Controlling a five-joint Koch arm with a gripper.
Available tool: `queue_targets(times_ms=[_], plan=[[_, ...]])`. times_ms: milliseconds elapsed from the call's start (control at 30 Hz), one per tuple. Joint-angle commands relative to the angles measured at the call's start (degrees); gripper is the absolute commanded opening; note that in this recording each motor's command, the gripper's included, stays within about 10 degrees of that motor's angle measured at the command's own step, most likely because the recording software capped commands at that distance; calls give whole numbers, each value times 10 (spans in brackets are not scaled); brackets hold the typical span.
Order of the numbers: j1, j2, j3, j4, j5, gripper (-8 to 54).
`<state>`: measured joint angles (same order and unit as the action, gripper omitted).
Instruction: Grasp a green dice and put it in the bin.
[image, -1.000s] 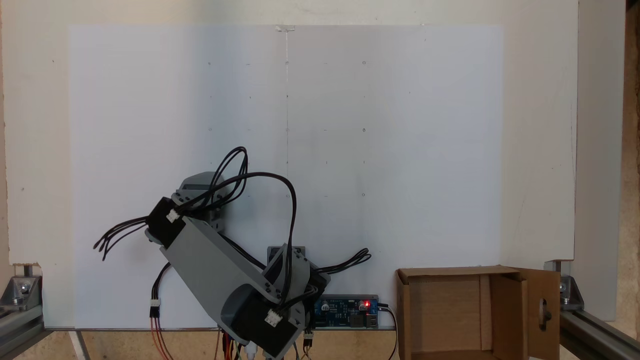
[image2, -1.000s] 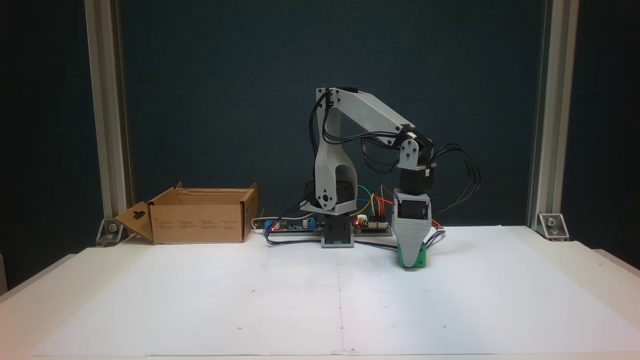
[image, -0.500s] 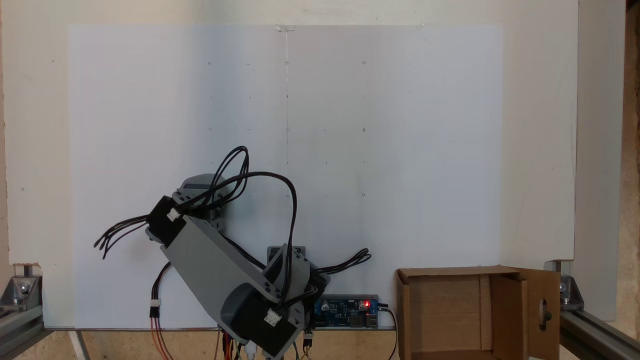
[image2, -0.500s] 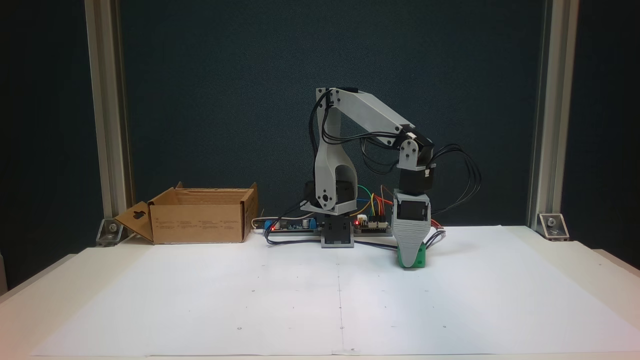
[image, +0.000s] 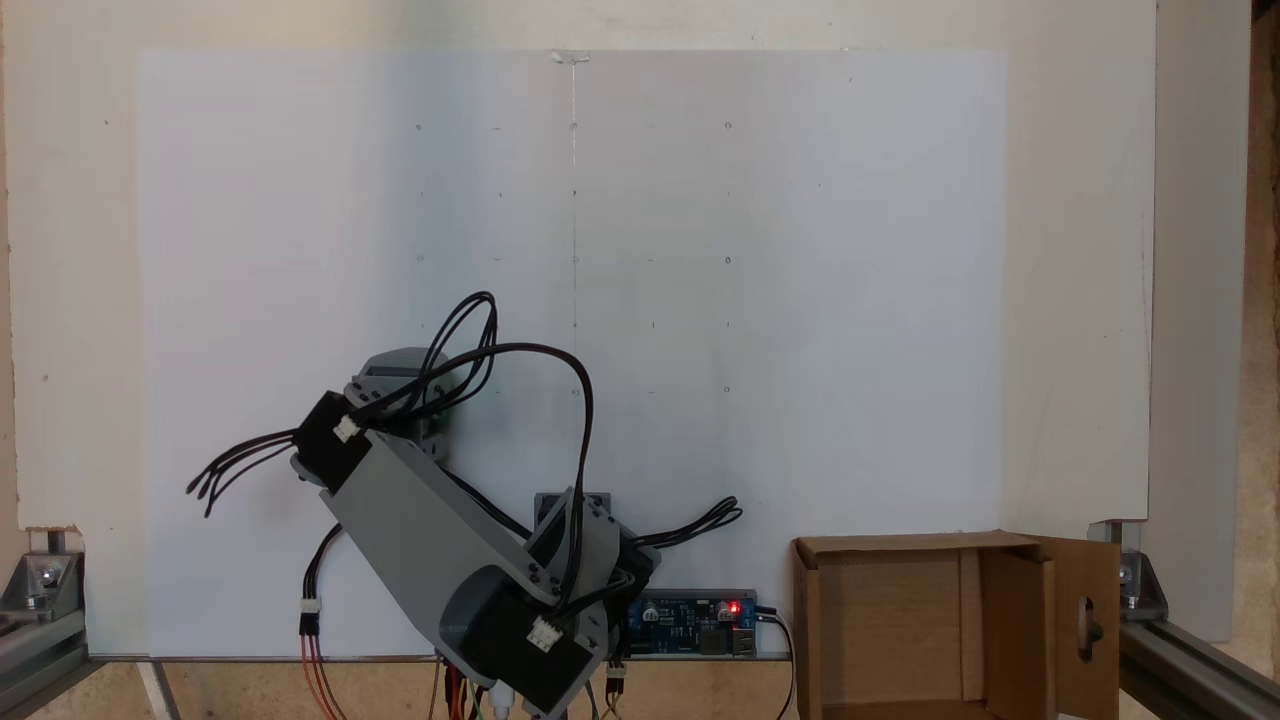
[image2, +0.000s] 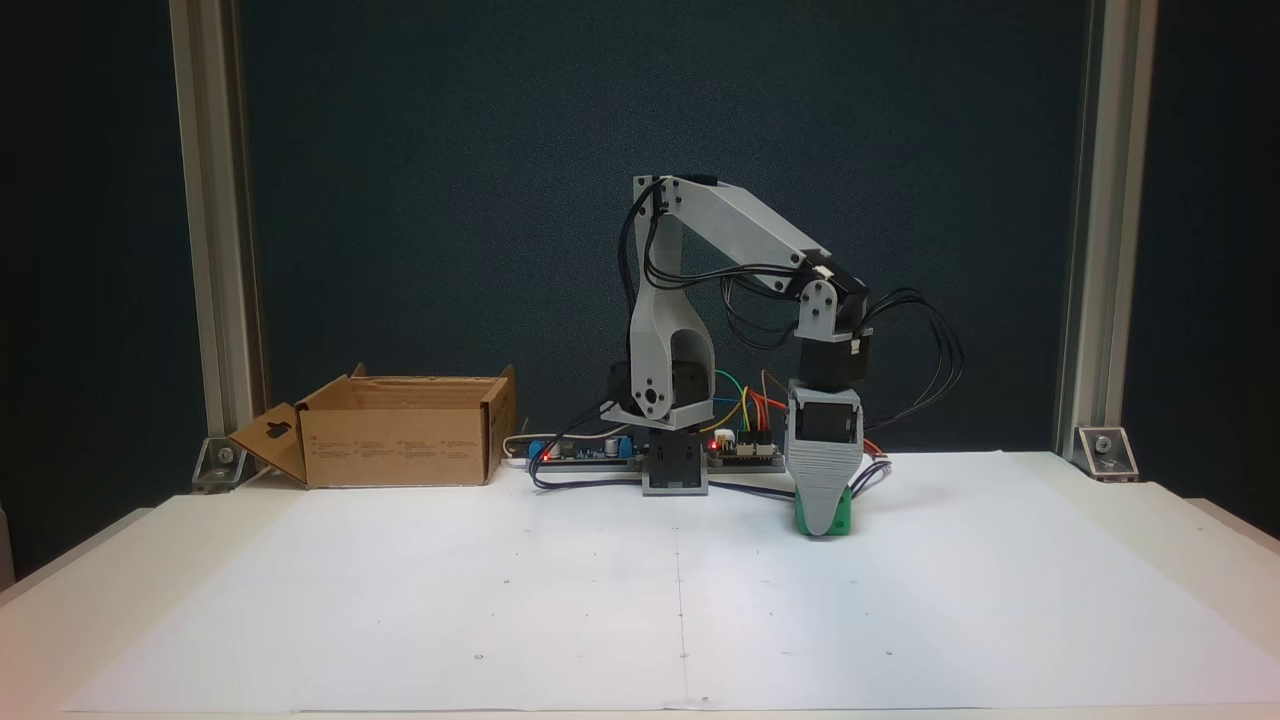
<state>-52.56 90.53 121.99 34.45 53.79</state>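
**A:** Gripper status?

**B:** In a fixed view the gripper (image2: 822, 527) points straight down at the white paper sheet (image2: 600, 600), at about 4 o'clock from the arm base (image2: 673, 470). The near jaw is a broad grey wedge that covers the one behind it, so I cannot tell whether the jaws are pinched or spread.

**A:** Dice?

**B:** The green dice (image2: 843, 515) sits right at the jaw tip, with green showing on both sides of the grey wedge and just under it. Its bottom edge is level with the paper or barely off it, too close to call. It looks to be between the jaws, but contact can't be confirmed.

**A:** The top-down camera?

**B:** No help on the grasp. In a fixed view from above, the forearm link (image: 430, 540) and black cables (image: 520, 370) cover the wrist, which lies at 10 o'clock from the base. The jaws and dice are hidden under them.

**A:** Bin?

**B:** The bin (image: 905, 625) is open at the top, at 3 o'clock from the base in that overhead shot, with the keyhole flap (image: 1088, 625) folded outward. In the front shot the bin (image2: 400, 445) is at 9 o'clock from the base, well apart from the gripper. Only the overhead shot shows its bare cardboard floor.
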Motion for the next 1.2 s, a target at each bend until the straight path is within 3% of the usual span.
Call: queue_targets(times_ms=[0,133,433,800,1167], plan=[[0,1,-5,-1,44,178],[1,2,-6,-3,45,139],[36,69,-27,45,40,139],[100,120,-169,219,33,139],[205,193,-218,256,-63,138]])
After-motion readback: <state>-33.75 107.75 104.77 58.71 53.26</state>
